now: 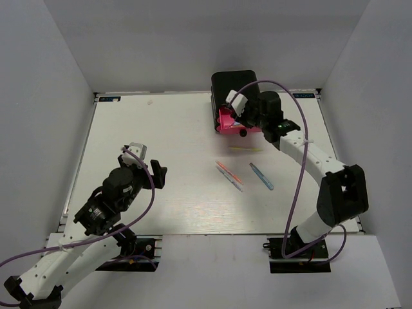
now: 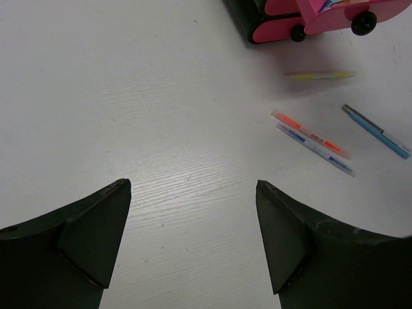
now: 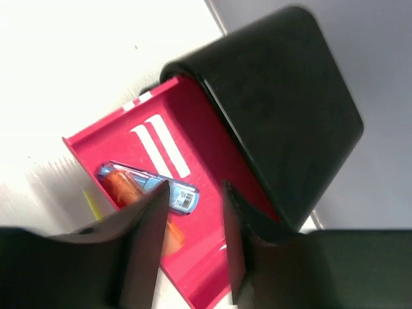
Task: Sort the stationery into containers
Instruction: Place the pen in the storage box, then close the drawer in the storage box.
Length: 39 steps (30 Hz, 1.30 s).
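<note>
The black box [image 1: 232, 87] stands at the table's far side with a pink-red drawer [image 1: 225, 120] pulled out. My right gripper [image 1: 248, 119] hovers over that drawer, nearly closed and empty [image 3: 196, 187]. In the drawer [image 3: 180, 129] lie a blue capsule [image 3: 174, 193] and orange capsules [image 3: 119, 183]. On the table lie a yellow stick [image 1: 246, 150], an orange pen [image 1: 228, 171], a blue pen [image 1: 234, 182] and a light-blue pen [image 1: 261, 176]. My left gripper [image 1: 151, 168] is open and empty [image 2: 193, 193], well left of the pens [image 2: 309, 134].
The drawer's black knob [image 1: 243, 133] points toward the yellow stick. Grey walls close the table on three sides. The box [image 3: 277, 96] sits close to the back edge, just right of the middle. The pens lie in mid-table between the two arms.
</note>
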Available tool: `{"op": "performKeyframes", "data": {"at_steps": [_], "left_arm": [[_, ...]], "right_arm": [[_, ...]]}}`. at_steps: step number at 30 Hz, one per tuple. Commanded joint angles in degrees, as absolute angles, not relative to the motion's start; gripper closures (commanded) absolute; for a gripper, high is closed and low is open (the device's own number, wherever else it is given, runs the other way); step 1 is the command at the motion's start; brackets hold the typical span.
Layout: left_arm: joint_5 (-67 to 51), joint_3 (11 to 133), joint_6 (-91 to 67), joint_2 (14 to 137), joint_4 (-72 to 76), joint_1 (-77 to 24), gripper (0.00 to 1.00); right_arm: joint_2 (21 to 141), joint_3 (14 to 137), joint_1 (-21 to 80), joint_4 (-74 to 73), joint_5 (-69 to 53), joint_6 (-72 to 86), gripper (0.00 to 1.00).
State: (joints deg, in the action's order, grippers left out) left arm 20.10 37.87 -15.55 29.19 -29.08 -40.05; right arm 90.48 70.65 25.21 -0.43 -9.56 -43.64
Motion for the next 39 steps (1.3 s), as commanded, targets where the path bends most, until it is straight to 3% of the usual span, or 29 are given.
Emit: {"op": "performKeyframes", "data": {"at_steps": [1,3,4,5,6,12,15,26,39], "left_arm": [[19.2,38.5,-15.5,29.4,-28.3,-39.8,0.12],[19.2,38.5,-15.5,29.4,-28.3,-39.8,0.12],[19.2,38.5,-15.5,29.4,-28.3,-39.8,0.12],[19.2,38.5,-15.5,29.4,-28.3,-39.8,0.12],[19.2,38.5,-15.5,29.4,-28.3,-39.8,0.12],[19.2,38.5,-15.5,28.8,-28.3,-39.8,0.12],[19.2,38.5,-15.5,28.8,-28.3,-39.8,0.12],[19.2,38.5,-15.5,28.8,-28.3,-39.8,0.12],[19.2,38.5,-15.5,29.4,-28.3,-39.8,0.12]], "right_arm": [[84.9,72.0,24.2,-2.6,-18.1,-40.1,0.64],[83.2,71.0,23.5,-4.3,-22.9,-40.2,0.79],[82.9,71.0,23.0,-8.6,-25.3,-42.9,0.92],[82.8,71.0,22.8,-10.4,-29.7,-44.3,0.99],[82.4,71.1,22.4,-12.1,-32.8,-47.3,1.0],[89.0,78.3,21.9,-38.9,-39.6,-62.8,1.0],[92.8,80.9,22.0,-41.7,-38.3,-63.7,1.0],[90.8,69.9,22.4,-8.3,-20.3,-49.2,1.0],[93.0,72.2,22.9,-0.7,-16.6,-46.3,1.0]]}}
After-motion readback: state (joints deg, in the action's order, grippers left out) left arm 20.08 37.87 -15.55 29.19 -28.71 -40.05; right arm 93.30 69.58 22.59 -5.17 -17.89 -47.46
